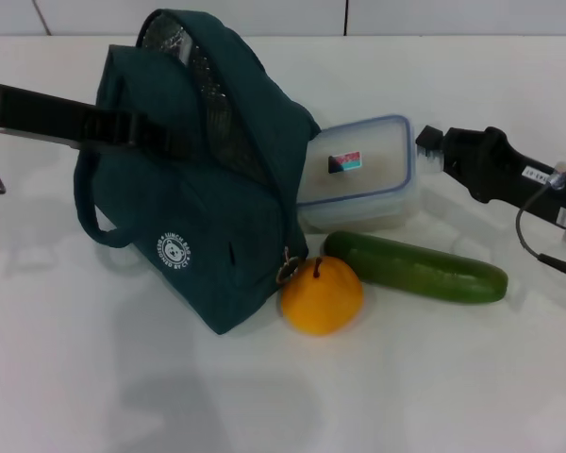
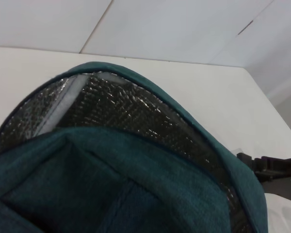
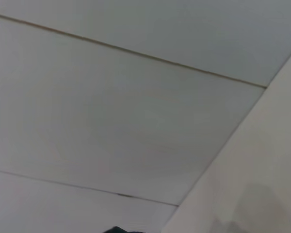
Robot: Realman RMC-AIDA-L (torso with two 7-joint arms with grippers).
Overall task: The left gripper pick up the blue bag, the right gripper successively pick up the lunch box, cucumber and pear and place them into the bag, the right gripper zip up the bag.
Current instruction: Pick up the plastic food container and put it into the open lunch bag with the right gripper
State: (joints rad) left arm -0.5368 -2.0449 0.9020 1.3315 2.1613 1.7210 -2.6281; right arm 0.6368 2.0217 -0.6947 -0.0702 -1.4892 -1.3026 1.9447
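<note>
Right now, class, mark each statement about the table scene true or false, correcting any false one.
1. The dark teal fabric lunch bag is unzipped, its silver foil lining showing. True.
2. The clear plastic lunch box with the blue-rimmed lid sits inside the bag. False: it stands on the table behind the bag.
3. The round yellow-orange pear lies beside the long dark green cucumber. True.
4. The right gripper holds the cucumber. False: it is near the lunch box.
</note>
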